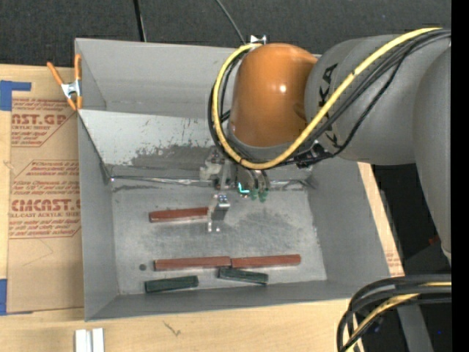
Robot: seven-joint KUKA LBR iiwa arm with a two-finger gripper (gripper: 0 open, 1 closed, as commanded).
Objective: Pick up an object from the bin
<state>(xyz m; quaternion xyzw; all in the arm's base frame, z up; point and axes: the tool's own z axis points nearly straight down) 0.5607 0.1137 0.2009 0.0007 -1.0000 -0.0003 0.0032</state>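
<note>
My gripper (217,216) hangs below the orange wrist cover, near the middle of the bin floor. Its metal tip stands at the right end of a short reddish-brown bar (178,215) that lies flat, pointing left. Whether the tip touches the bar I cannot tell. Nothing shows between the fingers. Nearer the front, two more reddish-brown bars lie end to end: one on the left (191,264), one on the right (265,260).
Two dark green sticks lie along the front wall, one at the left (171,285) and one more central (242,275). The arm and its orange cover hang over the bin's back right. The bin's walls slope down to the floor.
</note>
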